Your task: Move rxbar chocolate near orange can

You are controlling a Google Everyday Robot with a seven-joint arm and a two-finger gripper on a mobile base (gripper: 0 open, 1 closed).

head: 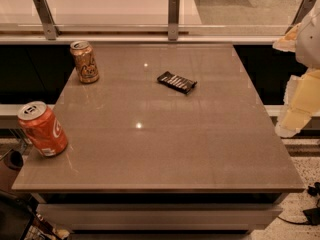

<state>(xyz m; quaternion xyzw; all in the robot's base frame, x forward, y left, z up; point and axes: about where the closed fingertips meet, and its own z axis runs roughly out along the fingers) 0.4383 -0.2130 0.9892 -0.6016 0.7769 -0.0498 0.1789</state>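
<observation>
One rxbar chocolate (177, 82) lying flat, claw (300, 104) well apart at right, state unclear

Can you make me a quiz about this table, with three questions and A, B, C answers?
1. Where is the gripper?
A. over the bar
B. off the table's right side
C. under the table

2. How many cans are on the table?
A. one
B. two
C. four

3. How is the rxbar chocolate lying?
A. flat on the table
B. standing on end
C. on top of a can

Answers:
1 B: the gripper hangs past the right edge, touching nothing.
2 B: the orange can and the red can.
3 A: it lies flat, apart from both cans.
</observation>
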